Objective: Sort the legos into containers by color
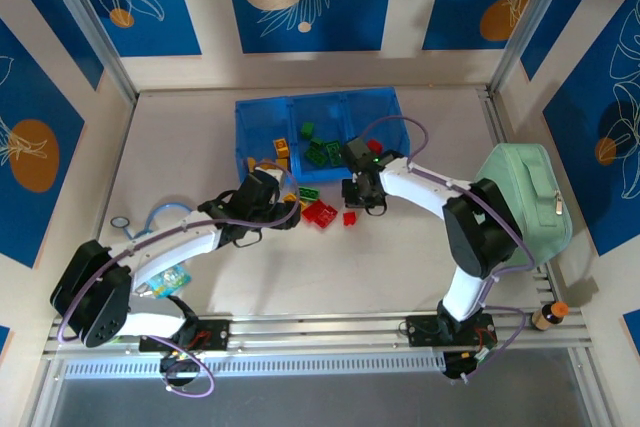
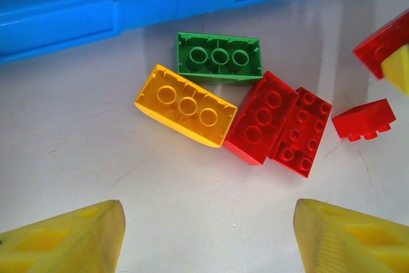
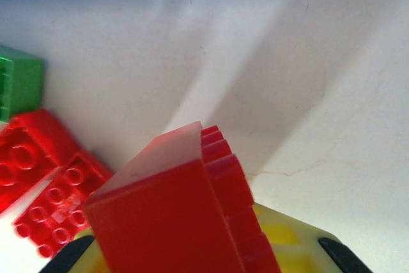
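gripping a red lego (image 3: 185, 215) in my right claw (image 1: 362, 197), left claw (image 2: 204, 234) hanging open, i am judging us midway: some are lying in the tray (image 1: 258, 115), several on the surface (image 1: 400, 277).

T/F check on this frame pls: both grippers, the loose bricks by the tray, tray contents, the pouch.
1. The right gripper is shut on a red brick. True.
2. The left gripper holds the yellow brick. False: it is open, and the brick lies on the table ahead of its fingers.
3. The green brick beside the tray lies studs up. False: its hollow underside faces up.
4. The tray's middle compartment holds green bricks. True.
5. The pouch lies left of the tray. False: it lies to the right of it.
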You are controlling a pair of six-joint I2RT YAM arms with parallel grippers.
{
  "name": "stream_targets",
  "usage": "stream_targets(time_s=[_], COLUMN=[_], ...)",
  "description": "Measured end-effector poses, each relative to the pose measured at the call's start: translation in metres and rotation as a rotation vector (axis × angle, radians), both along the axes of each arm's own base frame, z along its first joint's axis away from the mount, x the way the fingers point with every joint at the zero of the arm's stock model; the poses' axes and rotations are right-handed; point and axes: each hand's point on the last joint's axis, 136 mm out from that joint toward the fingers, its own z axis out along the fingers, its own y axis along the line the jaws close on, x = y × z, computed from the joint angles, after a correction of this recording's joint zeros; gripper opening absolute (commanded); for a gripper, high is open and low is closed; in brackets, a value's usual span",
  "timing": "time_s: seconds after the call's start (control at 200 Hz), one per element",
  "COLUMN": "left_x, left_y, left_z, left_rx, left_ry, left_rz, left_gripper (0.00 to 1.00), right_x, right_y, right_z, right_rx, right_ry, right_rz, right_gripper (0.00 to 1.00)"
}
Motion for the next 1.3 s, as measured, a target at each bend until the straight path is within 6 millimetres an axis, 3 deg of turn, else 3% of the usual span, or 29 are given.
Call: stream_targets(time_s=[0.24, 0.465, 0.51, 0.6, 0.695, 0.871, 1.041, 1.301], left_x=[0.0, -0.01, -0.013, -0.018, -0.023, -0.03, -0.032, -0.024], left_y=[0.0, -0.011, -0.014, -0.02, -0.025, -0.036, -0.06, -0.108], left_z=[0.0, 0.007, 0.007, 0.007, 0.007, 0.002, 0.002, 0.003], left_rx=[0.009, 0.013, 0.016, 0.022, 0.027, 0.05, 0.069, 0.089], left_ry=[-0.008, -0.037, -0.041, -0.046, -0.049, -0.048, -0.051, -0.062], left_rz=[-0.014, -0.066, -0.081, -0.108, -0.136, -0.191, -0.259, -0.355], left_gripper=[0.7, 0.7, 0.7, 0.7, 0.7, 0.7, 0.71, 0.71], right_x=[0.031, 0.095, 0.107, 0.125, 0.136, 0.125, 0.095, 0.056], right_y=[-0.011, -0.051, -0.057, -0.063, -0.064, -0.054, -0.05, -0.068], right_z=[0.058, 0.1, 0.101, 0.094, 0.078, 0.064, 0.06, 0.077], right_rx=[0.035, 0.057, 0.053, 0.049, 0.047, 0.042, 0.043, 0.1], right_ry=[-0.126, -0.219, -0.225, -0.207, -0.171, -0.136, -0.125, -0.172], right_rz=[-0.019, -0.114, -0.128, -0.14, -0.134, -0.105, -0.082, -0.118], right_gripper=[0.16, 0.19, 0.27, 0.63, 0.7, 0.7, 0.69, 0.69])
